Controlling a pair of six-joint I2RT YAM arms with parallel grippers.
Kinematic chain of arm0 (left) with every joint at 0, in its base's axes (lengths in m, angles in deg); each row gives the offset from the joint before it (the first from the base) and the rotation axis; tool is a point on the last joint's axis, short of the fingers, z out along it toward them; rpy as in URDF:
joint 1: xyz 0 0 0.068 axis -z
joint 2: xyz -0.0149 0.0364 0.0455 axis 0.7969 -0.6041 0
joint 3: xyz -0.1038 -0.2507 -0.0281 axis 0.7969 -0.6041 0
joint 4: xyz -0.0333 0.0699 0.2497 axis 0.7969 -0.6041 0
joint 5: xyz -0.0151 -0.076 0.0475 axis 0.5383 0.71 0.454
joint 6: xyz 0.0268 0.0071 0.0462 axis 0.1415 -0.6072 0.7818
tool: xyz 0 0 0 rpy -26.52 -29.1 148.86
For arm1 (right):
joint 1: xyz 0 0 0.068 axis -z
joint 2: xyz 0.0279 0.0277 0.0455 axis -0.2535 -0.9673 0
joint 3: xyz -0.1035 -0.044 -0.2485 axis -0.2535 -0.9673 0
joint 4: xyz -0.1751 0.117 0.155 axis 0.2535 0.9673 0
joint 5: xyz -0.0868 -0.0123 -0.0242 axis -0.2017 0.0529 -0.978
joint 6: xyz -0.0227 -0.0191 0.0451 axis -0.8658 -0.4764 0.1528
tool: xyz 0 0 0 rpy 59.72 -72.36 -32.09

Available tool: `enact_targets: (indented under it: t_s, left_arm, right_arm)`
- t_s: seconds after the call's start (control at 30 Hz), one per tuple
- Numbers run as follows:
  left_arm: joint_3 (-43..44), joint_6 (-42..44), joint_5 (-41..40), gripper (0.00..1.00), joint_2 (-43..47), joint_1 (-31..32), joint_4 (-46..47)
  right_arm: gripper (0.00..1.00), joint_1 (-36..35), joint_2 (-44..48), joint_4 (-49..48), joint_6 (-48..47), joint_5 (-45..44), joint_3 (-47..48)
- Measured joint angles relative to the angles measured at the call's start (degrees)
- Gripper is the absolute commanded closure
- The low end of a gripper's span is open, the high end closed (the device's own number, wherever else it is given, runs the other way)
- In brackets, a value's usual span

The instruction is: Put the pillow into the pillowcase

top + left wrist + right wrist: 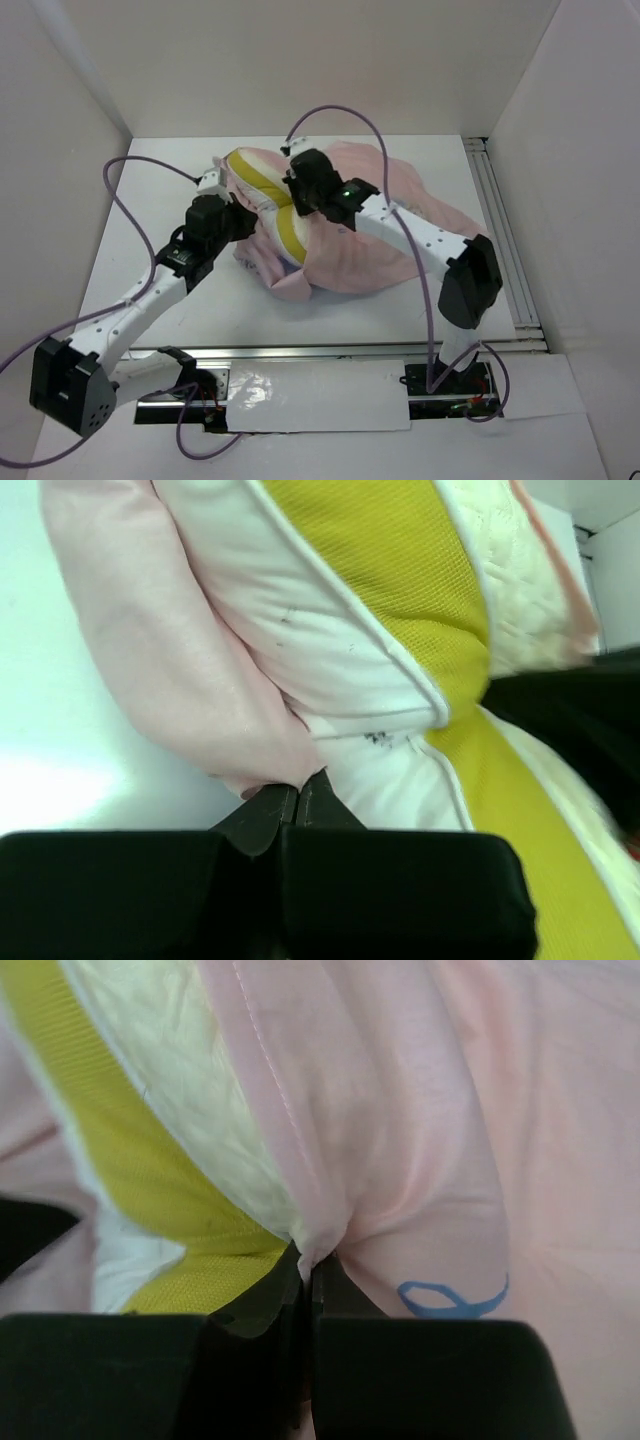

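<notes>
The pillow (262, 190) is cream-white with a yellow band and sticks out of the mouth of the pale pink pillowcase (370, 250), which lies bunched in the middle of the table. My left gripper (238, 222) is shut on the pillowcase's left edge; in the left wrist view its jaws (298, 792) pinch pink cloth (170, 660) beside the pillow (400, 590). My right gripper (298, 190) is shut on the pillowcase's hem at the pillow's right side; the right wrist view shows pink cloth (400, 1130) gathered into the jaws (308, 1265) next to the pillow (150, 1150).
White walls enclose the table on the left, back and right. A metal rail (500, 230) runs along the right side and another (330, 352) along the front by the arm bases. Purple cables (335, 112) loop above the arms.
</notes>
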Motion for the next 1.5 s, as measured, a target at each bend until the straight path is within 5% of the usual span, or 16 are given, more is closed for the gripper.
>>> enact_targets:
  t_s: [0.37, 0.5, 0.67, 0.87, 1.0, 1.5]
  left_arm:
    - [-4.52, -0.04, -3.02, 1.0, 13.49, -1.33, -17.2]
    - [-4.63, -0.22, -3.61, 1.0, 13.84, -1.66, -18.86]
    - [-5.99, -0.46, -2.27, 1.0, 11.04, -1.77, -16.83]
    - [-6.08, -1.44, -1.18, 1.0, 9.6, -1.81, -15.37]
    - [-6.12, -1.53, -0.96, 1.0, 9.6, -1.88, -14.12]
    - [-6.75, -2.84, 0.04, 1.0, 9.38, -1.92, -13.46]
  right_arm:
    - [1.0, -3.61, -15.3, -2.67, 6.8, -20.68, 2.78]
    - [0.41, -3.45, -15.76, -4.04, 6.01, -18.05, 1.88]
    - [0.25, -3.15, -5.79, -10.45, 0.55, -0.39, -7.15]
    - [0.2, -3.28, 4.46, -13.99, -4.76, 17.46, -10.64]
    - [0.29, -3.23, 6.03, -14.43, -6.71, 25.94, -9.35]
    - [0.27, -8.61, 3.08, -9.64, -12.85, 33.24, -1.38]
